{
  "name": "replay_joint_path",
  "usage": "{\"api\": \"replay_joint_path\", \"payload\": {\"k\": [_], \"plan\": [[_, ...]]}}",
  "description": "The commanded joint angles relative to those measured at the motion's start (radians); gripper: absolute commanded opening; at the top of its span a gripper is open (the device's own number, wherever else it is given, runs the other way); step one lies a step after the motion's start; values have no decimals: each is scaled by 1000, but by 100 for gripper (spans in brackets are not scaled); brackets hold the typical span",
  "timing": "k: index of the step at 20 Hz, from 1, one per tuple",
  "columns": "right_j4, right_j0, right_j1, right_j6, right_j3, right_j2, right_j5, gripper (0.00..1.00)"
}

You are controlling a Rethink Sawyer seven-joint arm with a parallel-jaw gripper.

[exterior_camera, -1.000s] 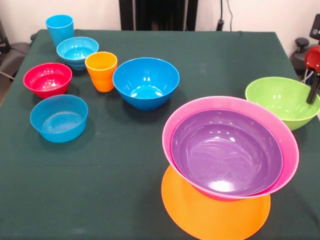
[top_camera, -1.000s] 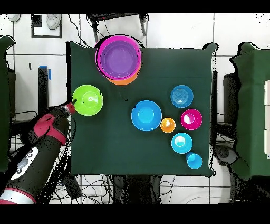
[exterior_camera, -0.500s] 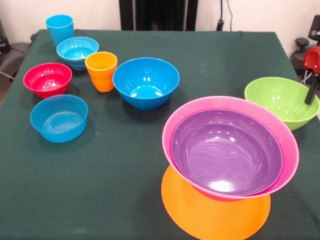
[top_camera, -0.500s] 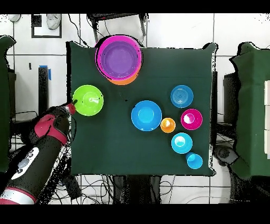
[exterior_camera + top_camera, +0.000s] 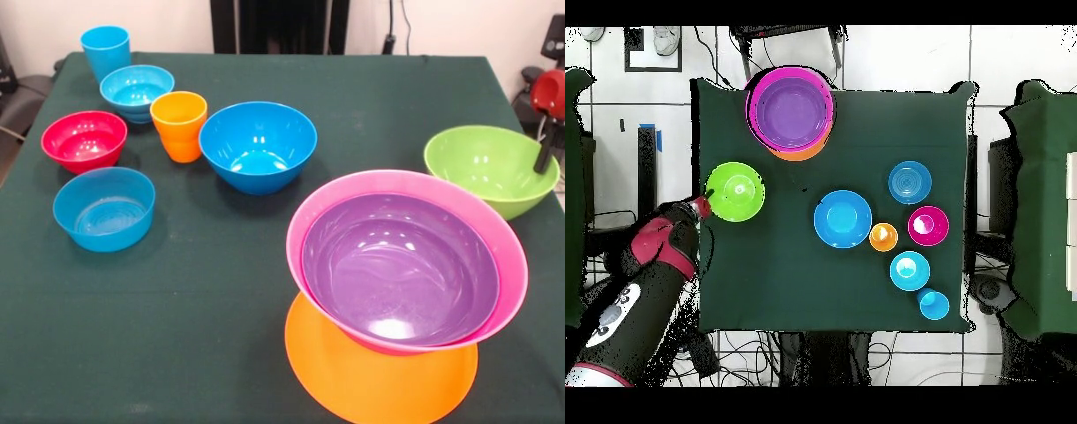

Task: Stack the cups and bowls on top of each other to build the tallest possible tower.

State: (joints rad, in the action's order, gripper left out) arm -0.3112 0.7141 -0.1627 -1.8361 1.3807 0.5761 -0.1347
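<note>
Tower [image 5: 406,291] first: flat orange plastic base bowl [image 5: 371,389] at table's [image 5: 221,336] front edge, glossy pink bowl [image 5: 305,221] on it, purple bowl [image 5: 397,265] nested inside. Step in hand, as you'd judge it: fetching glossy green bowl [image 5: 485,168], which is being lifted just beyond tower near table's side edge. Gripper [image 5: 546,152] at green bowl's rim; one dark finger dips inside, grip closed on rim. Next move calls for keeping firm rim hold, lift clear, lowering centred into purple. Large blue bowl [image 5: 258,144], small bowls, orange cup [image 5: 179,125], blue cup [image 5: 106,51] wait well apart.
</note>
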Motion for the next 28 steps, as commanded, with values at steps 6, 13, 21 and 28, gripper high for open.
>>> {"api": "replay_joint_path", "payload": {"k": [6, 13, 21, 28], "plan": [[147, -87, -249, -47, 230, -173, -57, 0], [196, -116, -331, -26, 285, -201, -94, 0], [262, -121, -418, 9, 297, -199, -122, 0], [313, -119, -528, 24, 326, -179, -155, 0]]}}
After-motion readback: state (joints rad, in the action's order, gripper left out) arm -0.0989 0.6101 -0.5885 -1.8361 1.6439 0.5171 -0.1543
